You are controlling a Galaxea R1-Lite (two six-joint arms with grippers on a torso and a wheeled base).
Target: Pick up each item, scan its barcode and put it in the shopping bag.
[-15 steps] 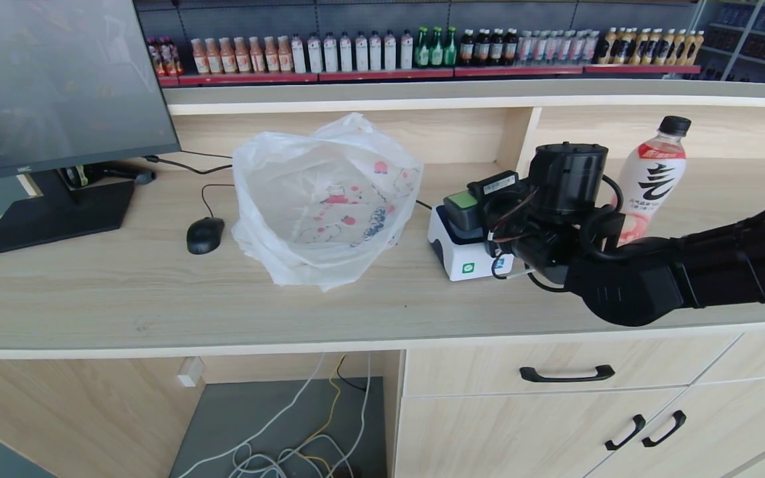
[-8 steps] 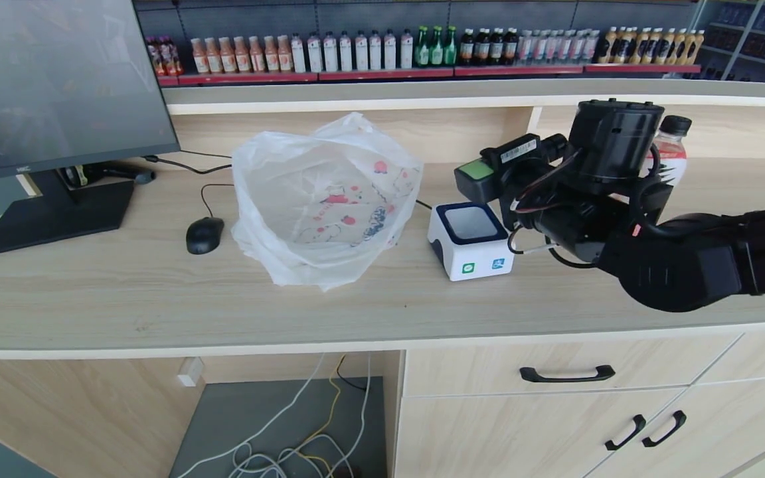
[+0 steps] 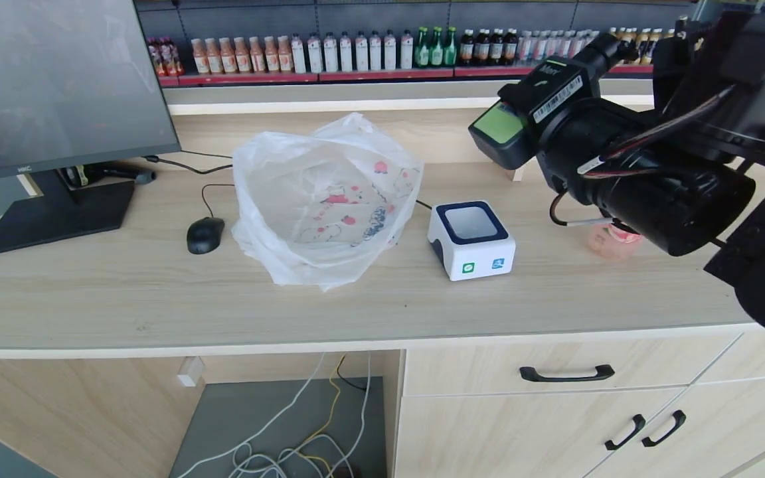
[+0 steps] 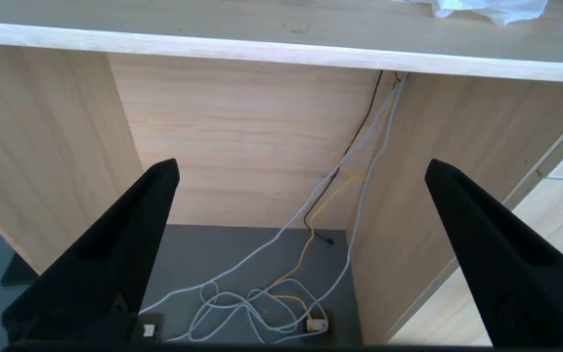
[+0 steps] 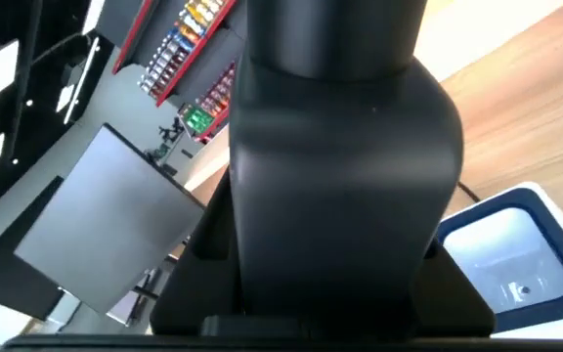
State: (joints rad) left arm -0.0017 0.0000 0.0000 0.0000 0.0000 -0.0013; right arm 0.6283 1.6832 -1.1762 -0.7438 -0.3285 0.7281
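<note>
Standing open, translucent shopping bag (image 3: 326,199), perhaps cartoon-printed

Right arm (image 3: 661,192): black cylindrical housings, green-faced module (image 3: 499,126), white barcode sticker (image 3: 558,99), red-white cables (image 3: 628,154). Left gripper (image 4: 301,171): black wedge fingers (image 4: 115,254).

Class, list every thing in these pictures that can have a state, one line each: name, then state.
Translucent white plastic shopping bag: open, standing on the counter.
White cube barcode scanner: window facing up, uncovered.
Large flat monitor: screen dark.
Pink drink bottle: standing on the counter, largely hidden.
Pale wooden drawers: shut.
Left gripper: fingers open, holding nothing.
</note>
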